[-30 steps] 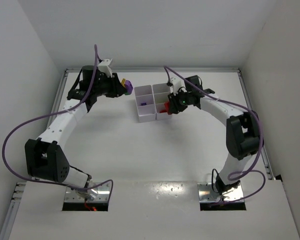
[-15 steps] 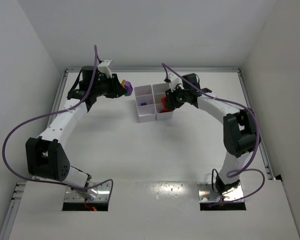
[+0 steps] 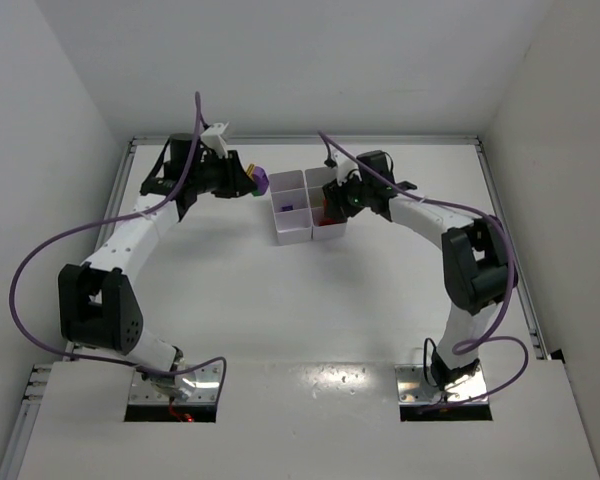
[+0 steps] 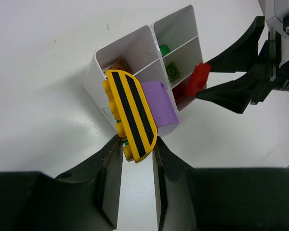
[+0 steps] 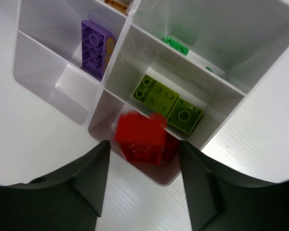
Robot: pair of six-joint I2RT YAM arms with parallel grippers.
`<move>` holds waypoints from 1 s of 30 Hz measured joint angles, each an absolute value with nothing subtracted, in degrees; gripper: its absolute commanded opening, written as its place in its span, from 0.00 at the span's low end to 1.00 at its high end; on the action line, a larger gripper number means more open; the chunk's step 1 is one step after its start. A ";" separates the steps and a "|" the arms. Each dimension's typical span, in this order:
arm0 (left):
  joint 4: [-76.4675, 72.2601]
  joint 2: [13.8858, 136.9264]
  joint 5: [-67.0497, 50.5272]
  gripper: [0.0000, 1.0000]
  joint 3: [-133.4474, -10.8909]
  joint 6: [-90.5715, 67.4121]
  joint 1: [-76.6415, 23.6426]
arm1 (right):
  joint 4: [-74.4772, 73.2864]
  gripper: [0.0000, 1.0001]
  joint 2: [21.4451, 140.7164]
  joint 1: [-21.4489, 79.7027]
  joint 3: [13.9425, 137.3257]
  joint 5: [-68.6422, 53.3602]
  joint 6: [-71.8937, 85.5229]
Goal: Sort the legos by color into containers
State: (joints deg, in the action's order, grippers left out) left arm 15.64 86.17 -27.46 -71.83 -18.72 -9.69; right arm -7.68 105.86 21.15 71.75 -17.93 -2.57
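Left pincer (image 4: 136,143) is clamped tight on the yellow striped brick (image 4: 132,113), with a purple block (image 4: 160,102) stuck to its side, hovering just beside the far left corner of the tray (image 3: 290,232). Right pincer (image 5: 143,144) hangs over the tray's near right compartment, jaws parted. The red brick (image 5: 140,137) shows blurred between them, daylight on both sides, touching neither finger! Green bricks (image 5: 168,103) sit in the cell next door, and a purple brick (image 5: 94,48) lies in the left column. White table (image 3: 280,300) runs wide toward the arm bases, while its far edge is near the tray. Black stripes on the yellow are the only markings I can make out.
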 measured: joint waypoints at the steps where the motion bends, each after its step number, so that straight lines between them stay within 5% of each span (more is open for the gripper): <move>1: 15.57 86.28 -27.55 0.00 -71.85 -18.74 -9.69 | -7.51 0.64 105.84 21.17 71.35 -17.74 -2.61; 8: 14.83 86.52 -29.71 0.00 -71.85 -18.70 -10.15 | -7.84 0.67 102.67 20.64 69.10 -20.84 -1.41; 20: 7.16 89.54 -50.89 0.00 -71.85 -20.97 -11.03 | -3.88 0.69 98.83 15.84 77.28 -59.72 6.28; 30: 7.77 90.35 -46.22 0.00 -72.29 -21.67 -13.50 | -9.34 0.74 101.86 20.75 86.59 -49.93 7.09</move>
